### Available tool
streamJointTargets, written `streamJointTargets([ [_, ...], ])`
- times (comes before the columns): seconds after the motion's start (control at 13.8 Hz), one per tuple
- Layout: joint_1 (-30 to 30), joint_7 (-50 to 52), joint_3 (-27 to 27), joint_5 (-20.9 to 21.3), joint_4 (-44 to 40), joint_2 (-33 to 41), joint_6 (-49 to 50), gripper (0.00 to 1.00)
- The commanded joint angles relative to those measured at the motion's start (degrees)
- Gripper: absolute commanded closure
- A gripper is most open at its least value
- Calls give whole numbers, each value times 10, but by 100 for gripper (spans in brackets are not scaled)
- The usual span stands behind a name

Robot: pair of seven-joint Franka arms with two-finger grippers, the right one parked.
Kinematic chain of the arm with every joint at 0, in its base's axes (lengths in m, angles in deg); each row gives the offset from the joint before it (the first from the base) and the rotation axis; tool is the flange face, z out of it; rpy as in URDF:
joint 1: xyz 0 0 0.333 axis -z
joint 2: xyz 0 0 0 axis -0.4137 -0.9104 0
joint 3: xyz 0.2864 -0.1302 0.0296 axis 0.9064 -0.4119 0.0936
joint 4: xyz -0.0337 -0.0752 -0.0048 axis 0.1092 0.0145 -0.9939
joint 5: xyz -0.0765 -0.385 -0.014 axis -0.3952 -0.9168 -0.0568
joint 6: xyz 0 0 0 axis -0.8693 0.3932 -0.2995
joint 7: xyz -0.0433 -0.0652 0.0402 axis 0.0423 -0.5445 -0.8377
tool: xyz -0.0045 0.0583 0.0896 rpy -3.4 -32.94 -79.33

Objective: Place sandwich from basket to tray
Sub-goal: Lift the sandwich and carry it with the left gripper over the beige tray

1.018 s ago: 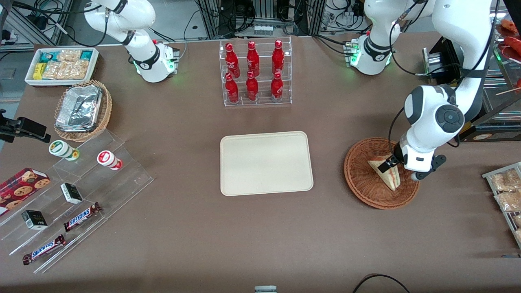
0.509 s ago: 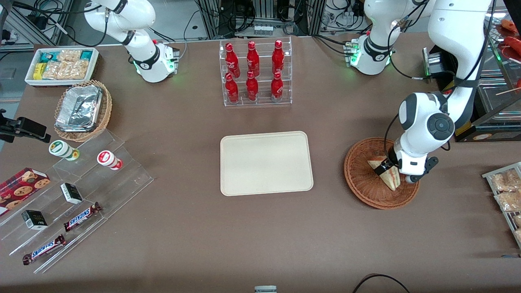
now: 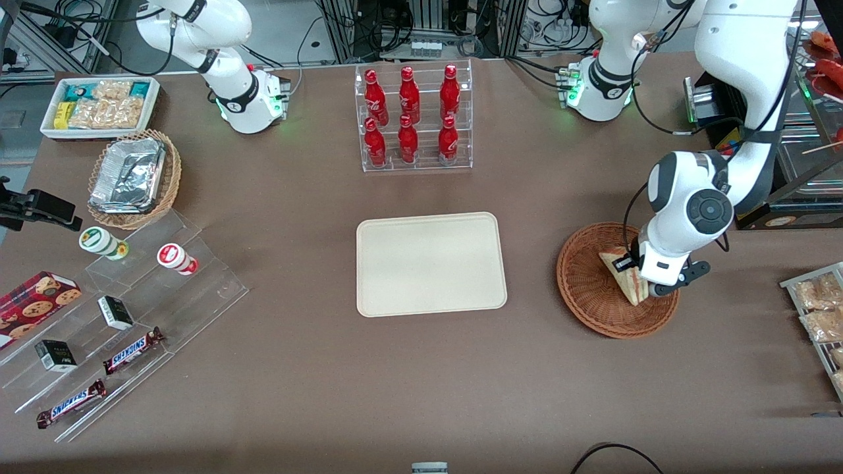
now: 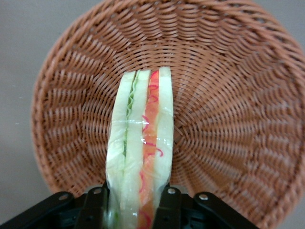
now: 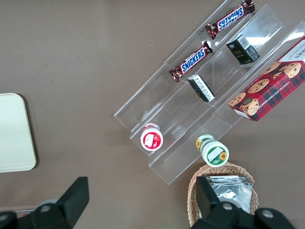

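The sandwich (image 3: 625,282), a wrapped wedge of pale bread with green and red filling, stands on edge in the reddish-brown wicker basket (image 3: 586,289) toward the working arm's end of the table. My left gripper (image 3: 633,273) is down in the basket with its black fingers (image 4: 167,202) pressed against both bread faces of the sandwich (image 4: 140,152), shut on it. The basket (image 4: 228,95) lies under the sandwich in the left wrist view. The cream-beige tray (image 3: 431,263) lies bare at the table's middle, beside the basket; its corner shows in the right wrist view (image 5: 14,133).
A clear rack of red bottles (image 3: 411,118) stands farther from the front camera than the tray. Snack packets (image 3: 816,309) lie at the working arm's table edge. A clear stepped shelf with candy bars (image 3: 132,349), a foil basket (image 3: 132,178) and a white snack bin (image 3: 99,105) lie toward the parked arm's end.
My gripper has lowered slightly inside the basket and its fingers have closed on the sandwich, which has turned a little with it.
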Motion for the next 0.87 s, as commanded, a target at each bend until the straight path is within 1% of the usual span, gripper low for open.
streamJointTargets([
  [0.0, 42, -3, -9, 8, -87, 2, 107, 100],
  [0.15, 86, 1, -10, 1, -157, -27, 140, 100],
  [0.29, 129, 5, -10, 0, -204, -57, 152, 100],
  [0.51, 188, 53, -9, -29, -257, -102, 149, 100],
  [0.8, 267, 124, -9, -30, -342, -195, 147, 100],
])
